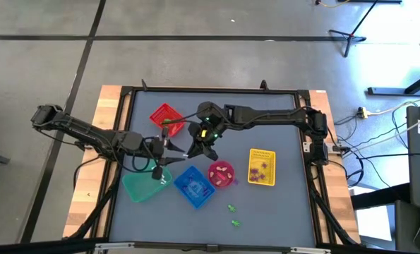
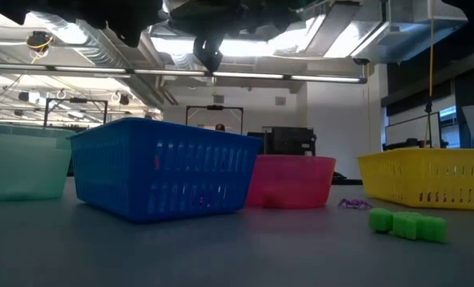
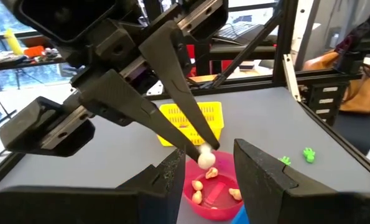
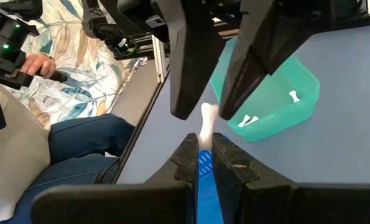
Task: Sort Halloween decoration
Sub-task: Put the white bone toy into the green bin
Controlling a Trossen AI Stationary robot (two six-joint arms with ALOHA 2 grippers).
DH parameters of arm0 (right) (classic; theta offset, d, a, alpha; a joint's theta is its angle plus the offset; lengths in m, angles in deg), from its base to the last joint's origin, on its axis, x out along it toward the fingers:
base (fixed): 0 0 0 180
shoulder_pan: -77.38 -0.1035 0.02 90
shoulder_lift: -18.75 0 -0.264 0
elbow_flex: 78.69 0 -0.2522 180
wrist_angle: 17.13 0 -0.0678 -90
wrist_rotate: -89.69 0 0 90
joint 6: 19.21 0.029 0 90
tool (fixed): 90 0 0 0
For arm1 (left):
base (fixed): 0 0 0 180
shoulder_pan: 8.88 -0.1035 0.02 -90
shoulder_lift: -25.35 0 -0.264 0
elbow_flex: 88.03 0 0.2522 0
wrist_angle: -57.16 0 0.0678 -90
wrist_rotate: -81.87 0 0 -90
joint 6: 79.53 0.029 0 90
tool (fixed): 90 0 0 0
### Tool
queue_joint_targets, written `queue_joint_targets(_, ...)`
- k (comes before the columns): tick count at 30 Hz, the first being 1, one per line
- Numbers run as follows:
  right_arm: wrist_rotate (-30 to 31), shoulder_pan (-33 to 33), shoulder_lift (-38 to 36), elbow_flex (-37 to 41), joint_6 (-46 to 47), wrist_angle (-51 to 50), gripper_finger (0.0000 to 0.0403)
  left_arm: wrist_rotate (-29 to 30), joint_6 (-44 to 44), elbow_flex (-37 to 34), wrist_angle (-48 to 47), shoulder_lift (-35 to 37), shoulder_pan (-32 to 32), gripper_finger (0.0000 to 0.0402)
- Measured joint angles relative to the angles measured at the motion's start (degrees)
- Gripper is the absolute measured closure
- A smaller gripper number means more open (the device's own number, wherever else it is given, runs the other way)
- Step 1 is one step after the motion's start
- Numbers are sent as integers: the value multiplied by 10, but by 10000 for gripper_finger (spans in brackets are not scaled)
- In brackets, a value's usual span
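Observation:
My right gripper (image 4: 201, 142) is shut on a small white bone-shaped trinket (image 4: 206, 121) and holds it in the air between the red basket (image 1: 166, 116) and the blue basket (image 1: 194, 186). My left gripper (image 3: 208, 163) faces it, open. Its two fingers (image 4: 185, 56) stand on either side of the trinket's free end; whether they touch it I cannot tell. Two green trinkets (image 1: 232, 208) lie on the table near the front. The teal basket (image 4: 278, 99) holds white bones, the pink bowl (image 3: 212, 193) cream pieces, and the yellow basket (image 1: 261, 167) purple ones. My right gripper pinches one end of the white trinket (image 4: 205, 138) between its two fingertips. The other, knobbed end (image 3: 205, 157) sticks out past them. The fingers slant down from the table's far right side. The trinket is lifted clear of the table.
The baskets and the bowl stand close together in the middle of the table: red at the back, teal (image 1: 145, 185) and blue in front, pink (image 1: 221, 173) and yellow to the right. A purple trinket (image 2: 352, 204) lies by the bowl. A seated person (image 4: 60, 149) is beyond the table's front edge.

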Motion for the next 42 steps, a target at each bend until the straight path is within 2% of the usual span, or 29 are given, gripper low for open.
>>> queue_joint_targets(14, 6, 0, 0, 0, 0, 4, 372, 8, -1, 0, 0, 0, 0, 287)
queue_joint_targets(42, 5, 0, 0, 0, 0, 23, 372, 20, 0, 0, -1, 0, 0, 392)
